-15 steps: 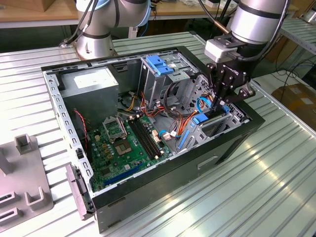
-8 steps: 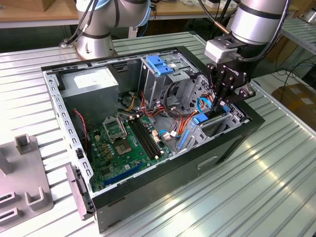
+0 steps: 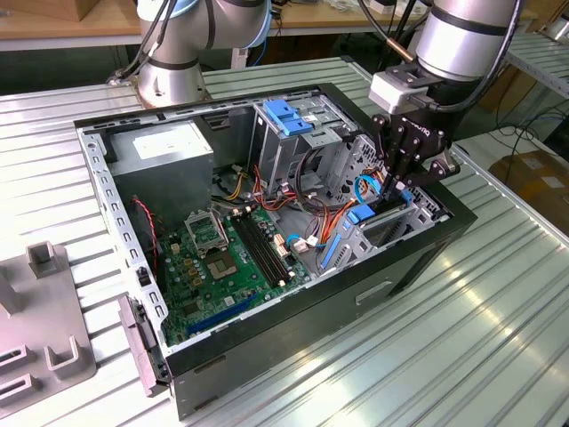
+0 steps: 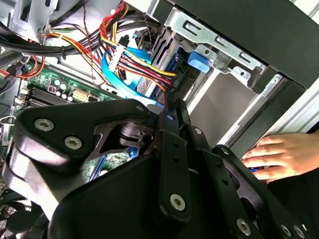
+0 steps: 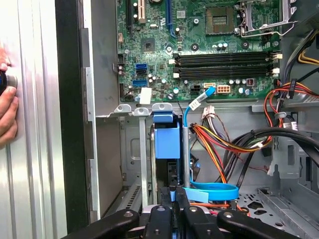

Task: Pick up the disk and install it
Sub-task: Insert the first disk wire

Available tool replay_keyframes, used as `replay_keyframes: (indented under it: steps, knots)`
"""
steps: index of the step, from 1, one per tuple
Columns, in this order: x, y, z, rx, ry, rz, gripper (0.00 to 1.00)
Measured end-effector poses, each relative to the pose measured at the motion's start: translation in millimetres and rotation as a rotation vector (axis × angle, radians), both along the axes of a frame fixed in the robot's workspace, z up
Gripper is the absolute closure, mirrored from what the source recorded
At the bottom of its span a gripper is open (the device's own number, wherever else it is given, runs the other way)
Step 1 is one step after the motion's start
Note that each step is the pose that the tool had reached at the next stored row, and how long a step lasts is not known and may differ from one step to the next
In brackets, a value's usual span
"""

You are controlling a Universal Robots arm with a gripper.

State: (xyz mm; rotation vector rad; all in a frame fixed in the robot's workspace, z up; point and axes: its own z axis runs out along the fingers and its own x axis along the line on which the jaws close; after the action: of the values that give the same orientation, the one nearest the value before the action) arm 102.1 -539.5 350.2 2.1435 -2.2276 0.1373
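A person's hand (image 4: 279, 155) is cut off by the edge of the second wrist view, and in the first wrist view too. The disk (image 5: 166, 142) sits mostly hidden inside its bay. The gripper (image 3: 397, 189) blocks the bay beneath it in the exterior view.

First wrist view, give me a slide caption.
Gripper holds the blue-framed disk in the drive bay beside the motherboard.

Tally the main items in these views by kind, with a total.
computer case: 1
motherboard: 1
power supply: 1
disk: 1
gripper: 1
person's hand: 1
Total: 6
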Motion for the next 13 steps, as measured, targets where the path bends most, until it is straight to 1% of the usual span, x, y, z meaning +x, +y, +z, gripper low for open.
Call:
replay_keyframes:
  steps: [13]
  knots:
    - [0.0, 0.0, -4.4, 0.0033, 0.0, 0.0, 0.84]
